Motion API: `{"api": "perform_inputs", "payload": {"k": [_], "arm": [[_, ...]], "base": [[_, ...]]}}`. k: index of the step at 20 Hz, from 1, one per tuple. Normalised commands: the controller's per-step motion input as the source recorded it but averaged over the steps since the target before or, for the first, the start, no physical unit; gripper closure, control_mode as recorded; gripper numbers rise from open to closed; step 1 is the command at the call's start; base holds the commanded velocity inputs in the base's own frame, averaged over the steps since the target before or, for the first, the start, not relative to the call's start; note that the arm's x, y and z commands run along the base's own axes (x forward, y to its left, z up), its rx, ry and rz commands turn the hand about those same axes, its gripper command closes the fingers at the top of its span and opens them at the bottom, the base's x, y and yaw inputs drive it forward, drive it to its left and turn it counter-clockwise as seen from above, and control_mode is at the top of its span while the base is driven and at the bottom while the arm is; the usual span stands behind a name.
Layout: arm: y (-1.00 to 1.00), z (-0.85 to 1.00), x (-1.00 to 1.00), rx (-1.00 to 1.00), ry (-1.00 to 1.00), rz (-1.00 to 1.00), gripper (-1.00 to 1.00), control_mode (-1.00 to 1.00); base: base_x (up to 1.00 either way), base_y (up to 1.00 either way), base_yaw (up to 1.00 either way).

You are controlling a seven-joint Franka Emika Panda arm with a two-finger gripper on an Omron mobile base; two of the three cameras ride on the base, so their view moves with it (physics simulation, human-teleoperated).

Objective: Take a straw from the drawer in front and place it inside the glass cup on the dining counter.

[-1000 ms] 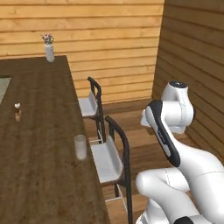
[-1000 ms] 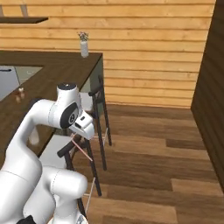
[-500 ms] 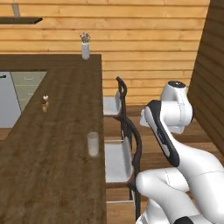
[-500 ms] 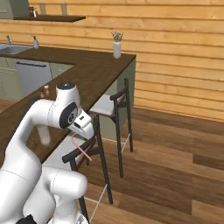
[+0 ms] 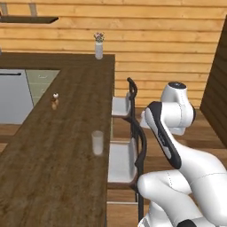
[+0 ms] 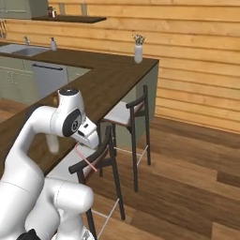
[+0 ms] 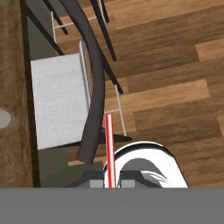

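Hand (image 7: 111, 183) closed on the straw (image 7: 109, 148), pinched at its lower end between the two finger tips; the free length runs straight out along the hand's axis. From the right base camera the straw (image 6: 86, 158) shows as a thin pink line slanting down from the hand (image 6: 90, 139), over a chair's back rail and off the worktop's edge.

Handling, as a judgement: straw is very light, thin and stiff enough to hold its line, but smooth and easily tipped in a two-point pinch. Holding at one end suits the drop: free end goes in first. A mid-length grasp would foul the rim.

Cup (image 5: 97, 142): upright, near the worktop's (image 5: 53, 155) chair-side edge, well apart from the hand. Looks light and translucent; likely to tip or slide if the straw strikes the wall instead of the opening. Seen from the hand, its rim (image 7: 3, 118) sits at the far left.

Counts:
- straw: 1
- cup: 1
- vase (image 5: 99, 48) with flowers: 1, far end
- brown shakers (image 5: 54, 101): a small cluster, number unclear
- chairs (image 5: 133, 150): 2
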Motion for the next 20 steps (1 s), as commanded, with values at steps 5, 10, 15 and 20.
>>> {"api": "perform_inputs", "payload": {"k": [5, 10, 15, 20], "arm": [[0.0, 0.0, 0.0, 0.0, 0.0, 0.0, 1.0, 1.0], [0.0, 0.0, 0.0, 0.0, 0.0, 0.0, 1.0, 1.0], [0.0, 0.0, 0.0, 0.0, 0.0, 0.0, 1.0, 1.0], [0.0, 0.0, 0.0, 0.0, 0.0, 0.0, 1.0, 1.0]], "base": [[0.04, 0.51, 0.5], [-0.09, 0.62, 0.53], [-0.69, 0.37, 0.5], [-0.98, 0.08, 0.38]]}}
